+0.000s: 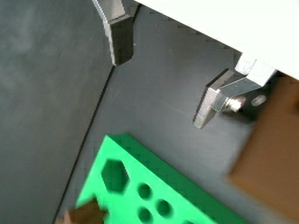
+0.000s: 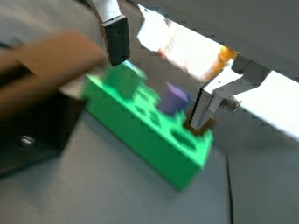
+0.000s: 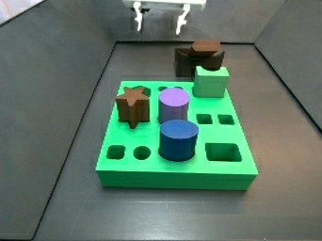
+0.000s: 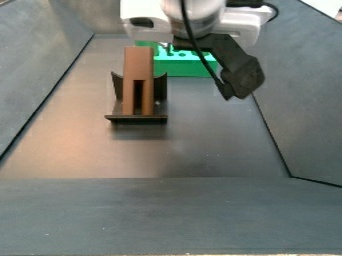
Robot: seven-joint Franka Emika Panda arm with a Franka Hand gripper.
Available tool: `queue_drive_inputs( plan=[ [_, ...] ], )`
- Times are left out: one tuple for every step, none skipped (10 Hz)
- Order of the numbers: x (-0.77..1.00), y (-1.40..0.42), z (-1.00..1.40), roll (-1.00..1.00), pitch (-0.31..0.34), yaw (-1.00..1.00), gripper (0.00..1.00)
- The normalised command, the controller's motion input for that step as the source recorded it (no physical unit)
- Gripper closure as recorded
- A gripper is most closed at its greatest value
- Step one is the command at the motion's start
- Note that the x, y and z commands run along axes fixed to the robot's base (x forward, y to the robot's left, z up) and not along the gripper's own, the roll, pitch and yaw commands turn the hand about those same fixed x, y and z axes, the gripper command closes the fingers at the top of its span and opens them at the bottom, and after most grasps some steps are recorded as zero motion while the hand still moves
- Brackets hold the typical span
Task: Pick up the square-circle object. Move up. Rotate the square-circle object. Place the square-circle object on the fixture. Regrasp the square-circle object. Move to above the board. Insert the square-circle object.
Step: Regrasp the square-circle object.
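Risk: a regrasp taken off-centre on the square-circle object [image 4: 135,82], which stands upright on the fixture [image 4: 136,117], could tip it; this is a judgement. The gripper [image 1: 163,68] hangs high beyond the fixture, near the board's [image 3: 239,169] far end, jaws spread wide, nothing between the fingers [image 2: 115,39].

The dark floor [image 3: 63,141] carries the green board [image 3: 176,168] and the fixture [image 4: 138,112]; the tool [image 3: 164,11] hangs above.
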Motion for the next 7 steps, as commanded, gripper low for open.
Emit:
queue_drive_inputs(
  plan=[
    [-0.12, -0.85, -0.23, 0.78, -0.069, -1.0, 0.0],
    [-0.08, -0.65, -0.16, 0.78, -0.094, -1.0, 0.0],
    [-0.06, -0.36, -0.06, 0.77, -0.132, -1.0, 0.0],
    [-0.06, -0.15, -0.02, 0.77, -0.16, -1.0, 0.0],
    [-0.05, -0.05, 0.0, 0.76, -0.197, -1.0, 0.0],
    [-0.05, -0.05, -0.01, 0.75, -0.214, -1.0, 0.0],
    [-0.04, -0.03, 0.0, 0.74, -0.259, -1.0, 0.0]
  ],
)
